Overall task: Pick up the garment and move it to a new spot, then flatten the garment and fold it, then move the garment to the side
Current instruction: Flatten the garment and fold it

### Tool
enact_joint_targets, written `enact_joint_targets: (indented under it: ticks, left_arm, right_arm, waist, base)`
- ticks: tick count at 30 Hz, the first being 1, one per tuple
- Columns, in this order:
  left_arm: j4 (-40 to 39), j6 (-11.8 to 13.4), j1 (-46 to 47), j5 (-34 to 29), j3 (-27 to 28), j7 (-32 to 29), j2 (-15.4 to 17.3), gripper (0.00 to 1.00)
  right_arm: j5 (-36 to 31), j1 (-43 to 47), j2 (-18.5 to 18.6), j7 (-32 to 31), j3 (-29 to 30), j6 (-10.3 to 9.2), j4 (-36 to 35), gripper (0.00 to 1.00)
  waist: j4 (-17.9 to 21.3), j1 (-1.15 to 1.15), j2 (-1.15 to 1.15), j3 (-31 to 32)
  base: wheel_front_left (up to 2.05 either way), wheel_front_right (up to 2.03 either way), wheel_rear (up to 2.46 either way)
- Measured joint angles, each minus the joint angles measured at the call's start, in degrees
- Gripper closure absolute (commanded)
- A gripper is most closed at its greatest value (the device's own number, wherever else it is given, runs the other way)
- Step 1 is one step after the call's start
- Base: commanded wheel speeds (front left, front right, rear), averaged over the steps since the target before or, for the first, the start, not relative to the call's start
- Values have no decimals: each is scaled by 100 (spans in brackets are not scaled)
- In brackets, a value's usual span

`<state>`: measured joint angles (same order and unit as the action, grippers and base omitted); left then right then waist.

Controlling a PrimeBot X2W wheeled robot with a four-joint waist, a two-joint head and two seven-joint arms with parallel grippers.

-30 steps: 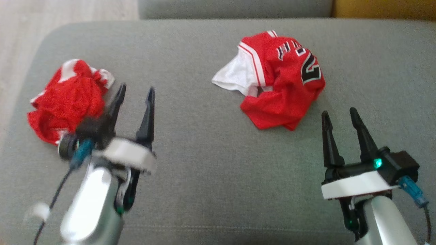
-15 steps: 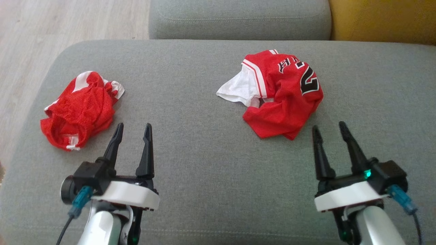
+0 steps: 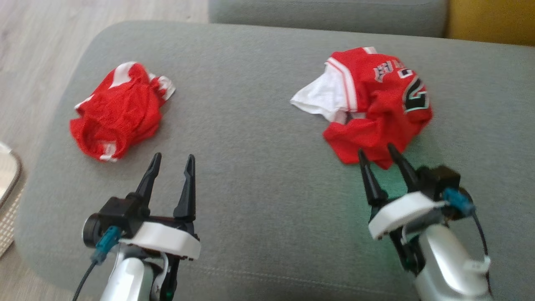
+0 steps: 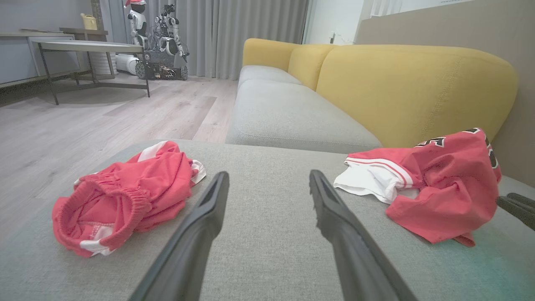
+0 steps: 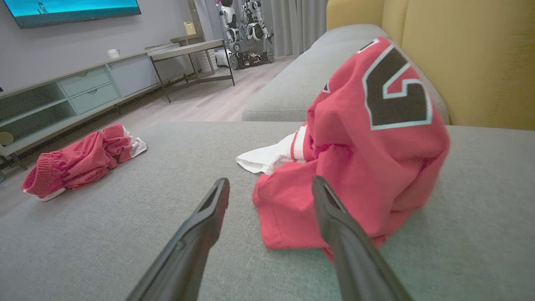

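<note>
Two crumpled garments lie on the grey cushion. At the right is a red jersey with a white sleeve and a black number, also in the left wrist view and the right wrist view. At the left lie red shorts. My right gripper is open, its fingertips at the jersey's near edge, with nothing between them. My left gripper is open over bare cushion, just right of and nearer than the shorts.
The cushion's rounded left edge drops to a wooden floor. A pale basket rim shows at the far left. A yellow sofa back rises behind the jersey. A metal-legged table and a parked robot stand far off.
The head camera has shifted, sliding the whole scene right. My right gripper has moved forward and left to the jersey's near edge. The left gripper stays open near the shorts.
</note>
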<state>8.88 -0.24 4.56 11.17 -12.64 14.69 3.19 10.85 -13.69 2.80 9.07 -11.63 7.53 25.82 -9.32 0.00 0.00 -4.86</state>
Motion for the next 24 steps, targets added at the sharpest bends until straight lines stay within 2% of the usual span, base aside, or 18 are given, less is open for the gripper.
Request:
enact_joint_targets:
  ticks: [4, 11, 19, 20, 21, 22, 24]
  left_arm:
    - [57, -63, 97, 0, -75, 0, -24, 0]
    - [113, -77, 226, 125, -202, 0, -47, 0]
    - [134, 19, 331, 330, -348, 0, -54, 0]
    - [134, 29, 331, 330, -353, 0, -55, 0]
    - [135, 40, 331, 330, -356, 0, -55, 0]
    - [137, 57, 332, 330, -357, 0, -55, 0]
    - [155, 75, 331, 332, -353, 0, -55, 0]
  right_arm:
    - [-213, -508, 10, -62, 152, 0, 635, 0]
    - [-1102, -1332, 19, -259, 582, 0, 1599, 0]
    - [-1870, -1641, 38, -534, 940, 0, 2346, 0]
    - [-1913, -1644, 38, -558, 945, 0, 2408, 5]
    - [-1945, -1643, 40, -558, 944, 0, 2462, 91]
    - [-1979, -1643, 40, -558, 937, 0, 2505, 100]
    - [-2001, -1642, 40, -532, 912, 0, 2531, 100]
  waist:
    - [-240, 0, 0, -126]
    - [-666, 0, 0, -378]
    - [-1026, 0, 0, -575]
    - [-1041, 0, 0, -586]
    - [-1045, 1, 0, -586]
    - [-1039, 1, 0, -572]
    - [-1009, 0, 0, -522]
  base:
    - [0, 0, 0]
    - [0, 0, 0]
    - [0, 0, 0]
    - [0, 0, 0]
    - [0, 0, 0]
    - [0, 0, 0]
    - [0, 0, 0]
